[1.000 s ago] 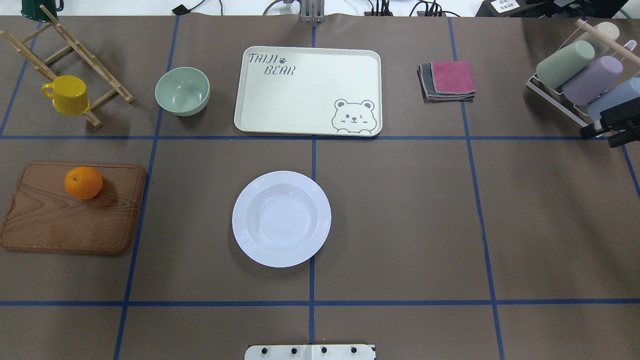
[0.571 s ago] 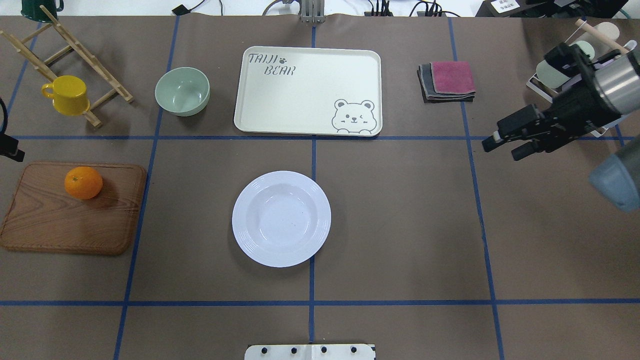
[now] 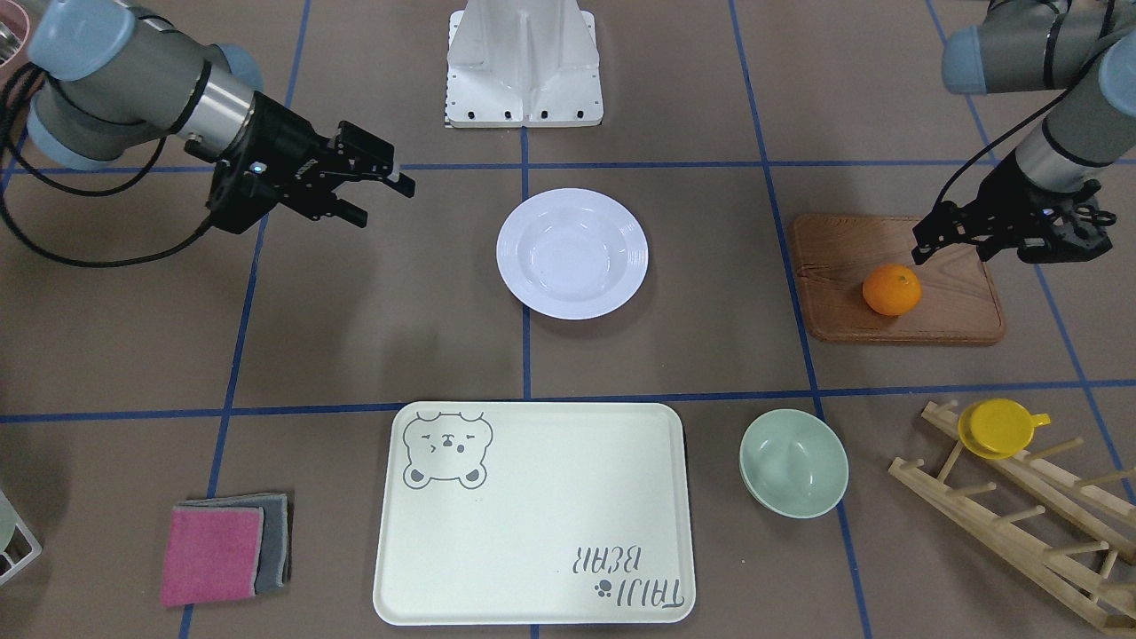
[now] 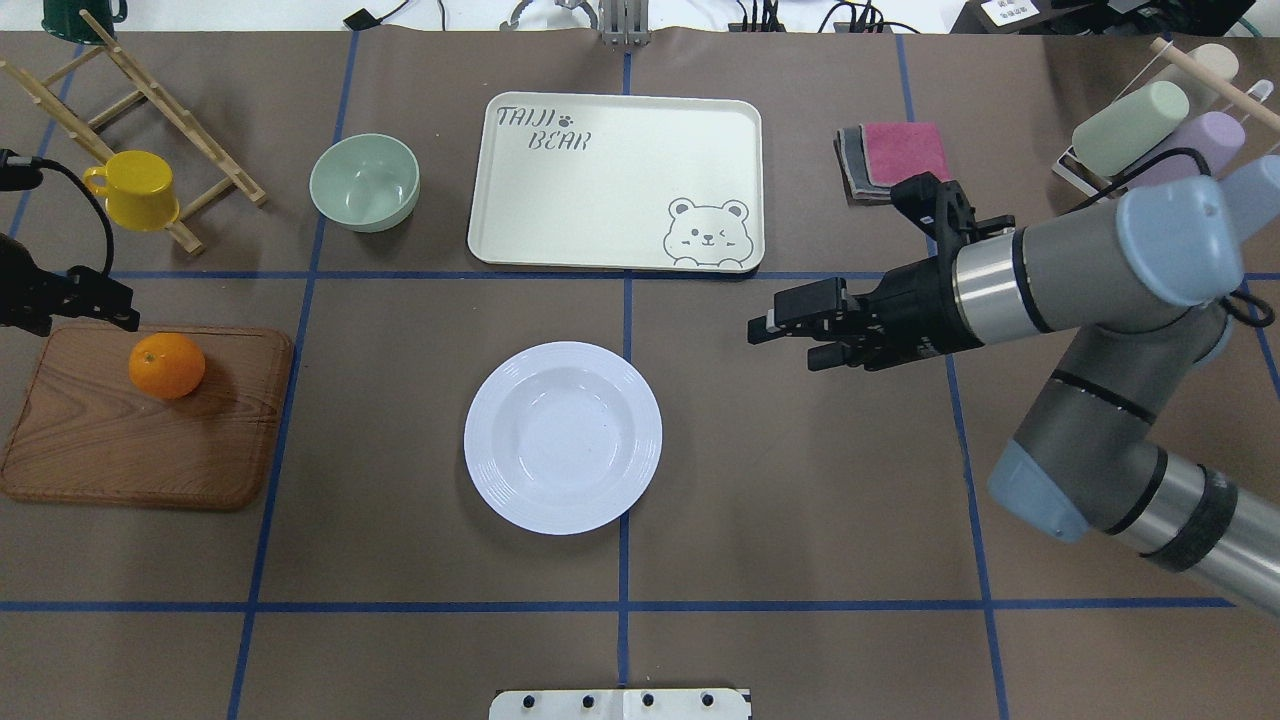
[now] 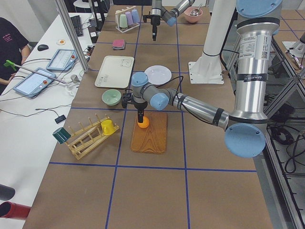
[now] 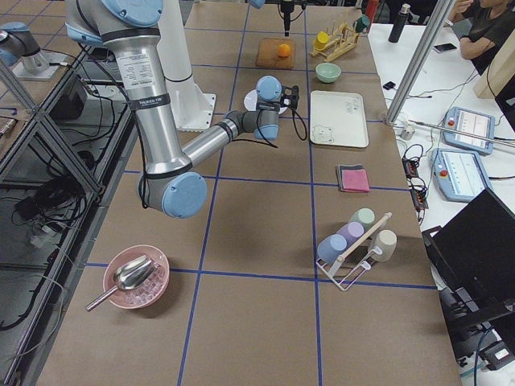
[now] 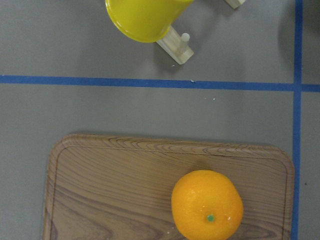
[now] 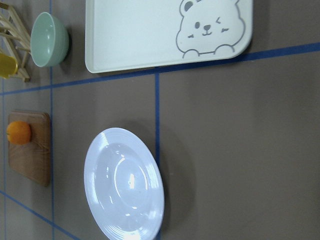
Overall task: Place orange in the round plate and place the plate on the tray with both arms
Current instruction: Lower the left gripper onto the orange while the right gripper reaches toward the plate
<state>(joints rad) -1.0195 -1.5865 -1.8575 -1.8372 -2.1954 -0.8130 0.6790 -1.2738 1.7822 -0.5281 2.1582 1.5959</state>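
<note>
The orange (image 4: 167, 365) lies on a brown wooden board (image 4: 150, 450), also in the left wrist view (image 7: 207, 205). My left gripper (image 3: 1012, 238) hovers well above the board's far edge, slightly beyond the orange, pointing down, its dark ends spread apart with nothing held. The white round plate (image 4: 563, 437) sits empty at the table's middle. Beyond the plate lies the empty cream bear tray (image 4: 615, 180). My right gripper (image 4: 790, 342) hangs open above the table to the right of the plate, fingers pointing toward it, holding nothing.
A pale green bowl (image 4: 364, 183) stands left of the tray. A yellow cup (image 4: 135, 190) hangs on a wooden rack (image 4: 150, 110) at far left. Folded cloths (image 4: 905, 150) and a rack of cups (image 4: 1150, 130) occupy the far right. People sit beyond the table.
The right arm has swept in from the right edge toward the plate. The left gripper has come in from the left edge over the board. Orange, plate and tray have not moved.
</note>
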